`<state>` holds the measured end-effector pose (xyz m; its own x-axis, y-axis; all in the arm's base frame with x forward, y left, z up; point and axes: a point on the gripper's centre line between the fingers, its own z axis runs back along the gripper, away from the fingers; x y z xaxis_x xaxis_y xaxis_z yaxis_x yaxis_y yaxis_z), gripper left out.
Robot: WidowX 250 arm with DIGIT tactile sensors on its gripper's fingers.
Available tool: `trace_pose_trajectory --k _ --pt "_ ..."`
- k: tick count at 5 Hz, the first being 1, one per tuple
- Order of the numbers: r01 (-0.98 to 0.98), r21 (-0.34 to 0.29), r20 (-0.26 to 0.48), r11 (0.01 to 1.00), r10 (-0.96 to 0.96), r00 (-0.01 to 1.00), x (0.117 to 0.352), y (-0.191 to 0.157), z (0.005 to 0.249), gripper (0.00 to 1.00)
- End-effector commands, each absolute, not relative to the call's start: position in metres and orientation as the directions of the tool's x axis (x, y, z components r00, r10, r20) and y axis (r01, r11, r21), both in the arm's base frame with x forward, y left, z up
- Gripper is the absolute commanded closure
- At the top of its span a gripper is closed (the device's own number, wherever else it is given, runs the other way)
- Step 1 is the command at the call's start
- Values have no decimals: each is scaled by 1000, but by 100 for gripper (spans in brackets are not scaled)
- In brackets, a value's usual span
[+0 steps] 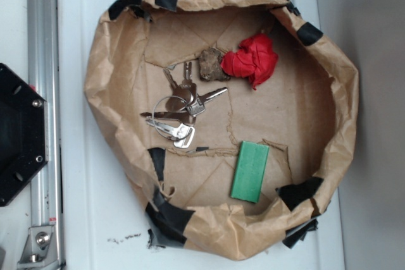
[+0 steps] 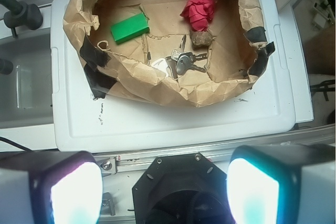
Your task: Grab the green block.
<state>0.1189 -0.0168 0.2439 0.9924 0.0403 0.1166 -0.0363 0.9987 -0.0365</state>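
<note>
The green block (image 1: pixel 250 171) is a flat bright green slab lying on the floor of a brown paper nest (image 1: pixel 101 80), near its lower right wall. In the wrist view the green block (image 2: pixel 129 28) shows at the upper left of the nest (image 2: pixel 157 80). My gripper (image 2: pixel 164 192) hangs high above the robot's black base, well short of the nest, with its two glowing pads (image 2: pixel 76 195) set wide apart and nothing between them. The exterior view does not show the gripper.
A bunch of keys (image 1: pixel 180 109), a small brown rough lump (image 1: pixel 212 64) and a red wad of cloth (image 1: pixel 253 60) also lie in the nest. The nest sits on a white lid (image 1: pixel 82 219). A metal rail (image 1: pixel 41 93) and the black base (image 1: pixel 19 134) stand at the left.
</note>
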Motion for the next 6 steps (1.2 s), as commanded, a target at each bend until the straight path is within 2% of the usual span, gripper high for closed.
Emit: trace_pose_trajectory --k 1,2,3,4,5,6 --pt "-36 -37 117 999 40 992 119 -17 244 0" --pt "-255 -50 130 966 259 957 154 -6 213 0" --pt "-407 -39 136 913 408 903 196 -12 199 0" --pt "-596 -128 136 793 609 781 230 -22 177 0" --pt "-711 -187 88 678 732 675 256 -35 146 0" --pt "-718 -192 52 669 737 674 275 -41 96 0"
